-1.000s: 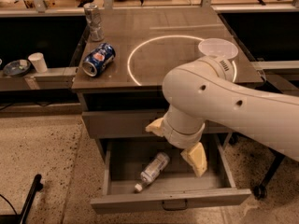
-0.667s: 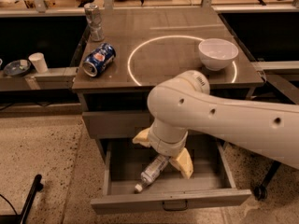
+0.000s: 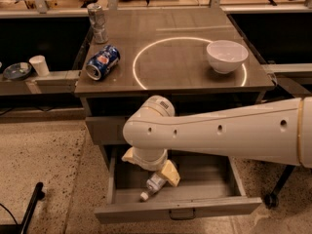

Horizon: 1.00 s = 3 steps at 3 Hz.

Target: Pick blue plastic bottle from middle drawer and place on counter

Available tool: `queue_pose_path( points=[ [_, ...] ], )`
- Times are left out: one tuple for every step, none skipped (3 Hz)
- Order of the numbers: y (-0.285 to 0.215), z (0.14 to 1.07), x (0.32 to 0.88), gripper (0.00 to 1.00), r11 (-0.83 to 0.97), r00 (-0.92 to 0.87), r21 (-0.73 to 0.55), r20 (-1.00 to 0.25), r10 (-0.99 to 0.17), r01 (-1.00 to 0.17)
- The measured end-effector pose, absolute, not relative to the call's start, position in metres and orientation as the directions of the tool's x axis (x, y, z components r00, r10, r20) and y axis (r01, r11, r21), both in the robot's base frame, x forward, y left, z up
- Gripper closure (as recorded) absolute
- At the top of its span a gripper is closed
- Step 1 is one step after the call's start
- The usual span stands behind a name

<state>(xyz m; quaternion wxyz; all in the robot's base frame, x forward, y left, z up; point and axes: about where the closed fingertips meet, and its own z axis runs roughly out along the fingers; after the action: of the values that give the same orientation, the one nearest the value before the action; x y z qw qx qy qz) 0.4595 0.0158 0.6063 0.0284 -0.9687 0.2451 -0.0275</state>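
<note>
The middle drawer is pulled open below the counter. The blue plastic bottle lies in it left of centre, its white cap pointing to the front left. My gripper hangs down inside the drawer right over the bottle's far end. Its yellowish fingers are spread apart, one on each side of the bottle, and do not close on it. The white arm reaches in from the right and hides the drawer's back part.
On the counter are a blue soda can lying on its side, a silver can at the back left and a white bowl on the circle's right rim. The upper drawer is shut. A white cup stands on the left shelf.
The arm has swung left and lowered, bringing the gripper from the drawer's right side to just over the bottle. The bottle has not moved.
</note>
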Motion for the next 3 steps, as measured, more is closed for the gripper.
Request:
queue_pose_path(
  points=[
    [0.016,0.606,0.459,0.00,-0.878,0.878,-0.068,0.039,-0.476,-0.473],
    [0.016,0.600,0.464,0.00,-0.882,0.881,-0.044,0.042,-0.471,-0.470],
    [0.008,0.588,0.473,0.00,-0.877,0.876,0.001,0.063,-0.479,-0.480]
  ],
)
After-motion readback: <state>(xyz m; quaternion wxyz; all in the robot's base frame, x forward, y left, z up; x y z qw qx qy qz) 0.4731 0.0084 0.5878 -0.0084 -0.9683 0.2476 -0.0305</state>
